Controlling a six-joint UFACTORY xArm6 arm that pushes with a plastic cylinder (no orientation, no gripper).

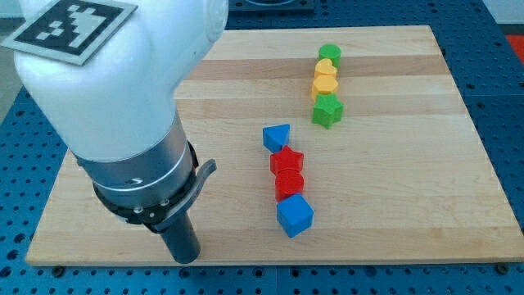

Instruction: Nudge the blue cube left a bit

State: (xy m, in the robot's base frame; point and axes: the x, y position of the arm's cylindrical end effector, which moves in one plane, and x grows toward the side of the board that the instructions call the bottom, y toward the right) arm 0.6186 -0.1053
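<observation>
Down at the view's bottom left, our tip touches nothing, well apart from the blue cube beneath the red blocks.

White arm, dark rod upright at the view's lower left, my tip down.

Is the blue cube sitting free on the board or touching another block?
Touching. The blue cube lies flat on the board, its upper edge against the red block above it. My tip stands apart, to the view's left.
</observation>
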